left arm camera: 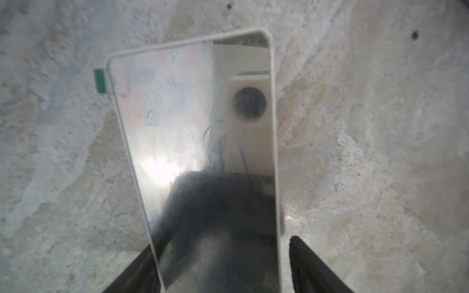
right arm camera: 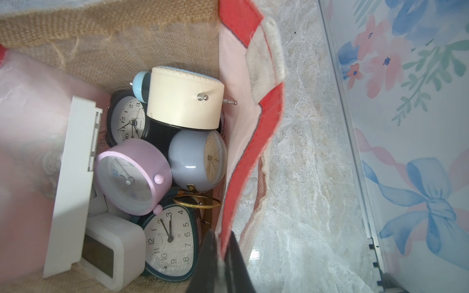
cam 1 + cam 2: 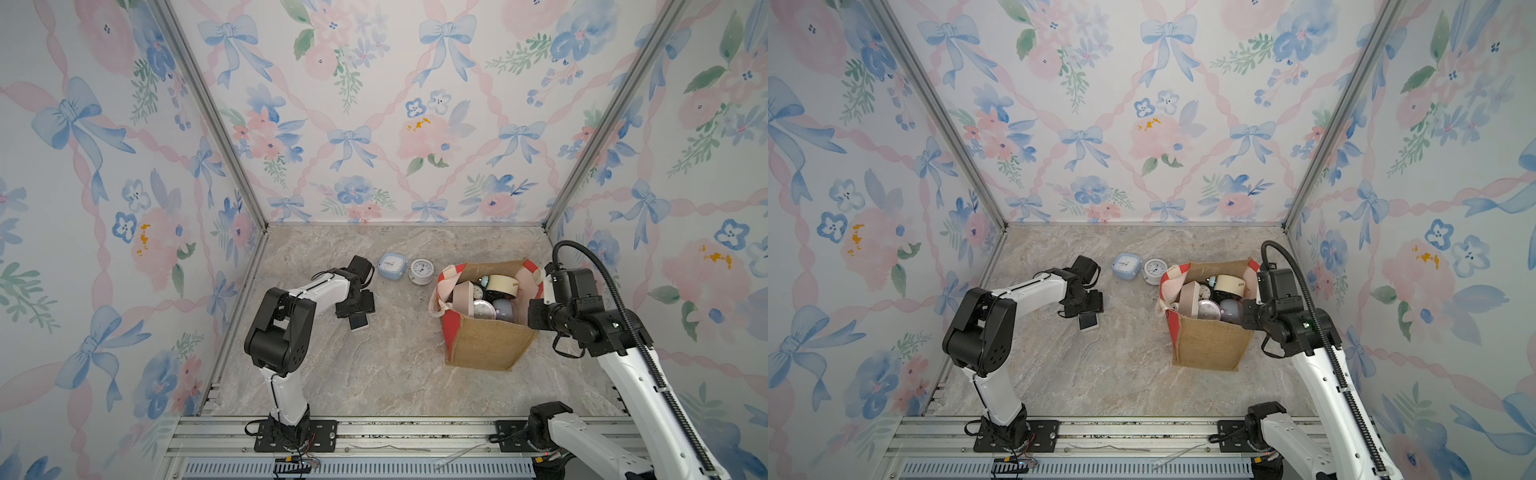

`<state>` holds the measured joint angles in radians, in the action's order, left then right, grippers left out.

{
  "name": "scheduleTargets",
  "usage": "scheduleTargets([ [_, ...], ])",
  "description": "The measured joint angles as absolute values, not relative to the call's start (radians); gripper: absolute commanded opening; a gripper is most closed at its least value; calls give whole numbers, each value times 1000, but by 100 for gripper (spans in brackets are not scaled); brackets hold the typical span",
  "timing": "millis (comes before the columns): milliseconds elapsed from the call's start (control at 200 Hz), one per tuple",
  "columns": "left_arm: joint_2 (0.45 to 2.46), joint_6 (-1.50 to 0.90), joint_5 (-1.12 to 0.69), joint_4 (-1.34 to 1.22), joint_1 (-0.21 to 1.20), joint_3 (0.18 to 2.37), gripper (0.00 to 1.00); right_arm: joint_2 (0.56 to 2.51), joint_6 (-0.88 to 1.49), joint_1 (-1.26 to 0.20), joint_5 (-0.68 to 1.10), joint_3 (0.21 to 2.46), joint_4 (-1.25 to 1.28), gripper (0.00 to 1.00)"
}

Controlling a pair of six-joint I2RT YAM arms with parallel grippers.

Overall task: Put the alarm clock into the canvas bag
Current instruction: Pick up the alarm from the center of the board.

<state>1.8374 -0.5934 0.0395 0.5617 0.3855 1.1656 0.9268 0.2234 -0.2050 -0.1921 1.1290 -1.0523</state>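
Alarm clock: a flat, white-framed rectangle with a mirror-like face, lying on the marble-patterned table left of centre, well apart from the bag. In the left wrist view its face reflects the floral wall and the arm above it.

The left gripper hangs right over the clock with its jaws spread and nothing grasped, one dark finger on each long side. One finger stands clear of the frame. The frame partly hides the other, so I cannot tell whether it touches.

The canvas bag stands upright and open on the right of the table, tan burlap with red side panels. The right gripper is clamped on the rim of one red panel. Several clocks are piled inside, among them a cream one, a lilac one and a dark teal one.

A blue square clock and a white round clock sit side by side on the table behind, between the left arm and the bag.
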Motion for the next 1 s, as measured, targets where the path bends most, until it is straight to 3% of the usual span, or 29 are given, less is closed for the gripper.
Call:
scheduleTargets([
  [455, 1831, -582, 24, 541, 385, 1158, 60, 928, 223, -207, -192, 1129, -1052, 6],
  [1000, 1710, -576, 9, 541, 387, 1152, 51, 929, 223, -207, -192, 1129, -1052, 6],
])
